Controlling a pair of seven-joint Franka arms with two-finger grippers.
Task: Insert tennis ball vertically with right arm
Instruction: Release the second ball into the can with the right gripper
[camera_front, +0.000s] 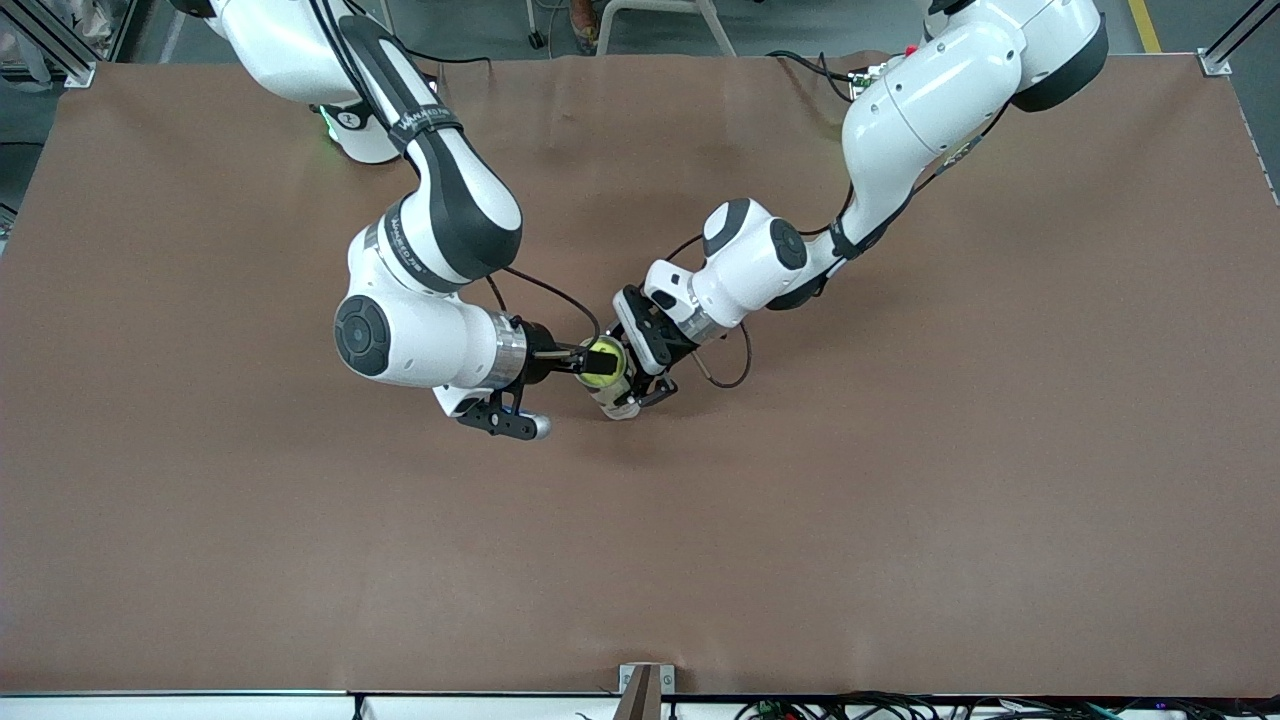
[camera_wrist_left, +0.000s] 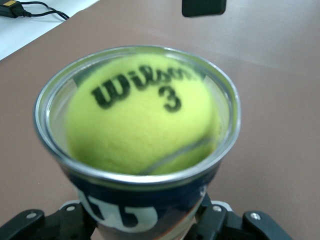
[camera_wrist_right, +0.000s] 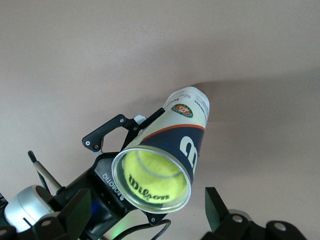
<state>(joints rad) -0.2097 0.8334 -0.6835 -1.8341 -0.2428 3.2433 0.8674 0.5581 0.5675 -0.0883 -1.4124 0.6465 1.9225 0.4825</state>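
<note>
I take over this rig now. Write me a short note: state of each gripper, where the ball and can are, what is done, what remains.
Left gripper: shut on the tennis ball can, holding it upright off the table, mouth up.
Right gripper: open, over the can's mouth, holding nothing.
Tennis ball: inside the can, just below the rim, Wilson 3 print facing up.
Done: the ball is released into the can.
Left: probably lift the right arm clear, then let the left arm set the can down.
</note>
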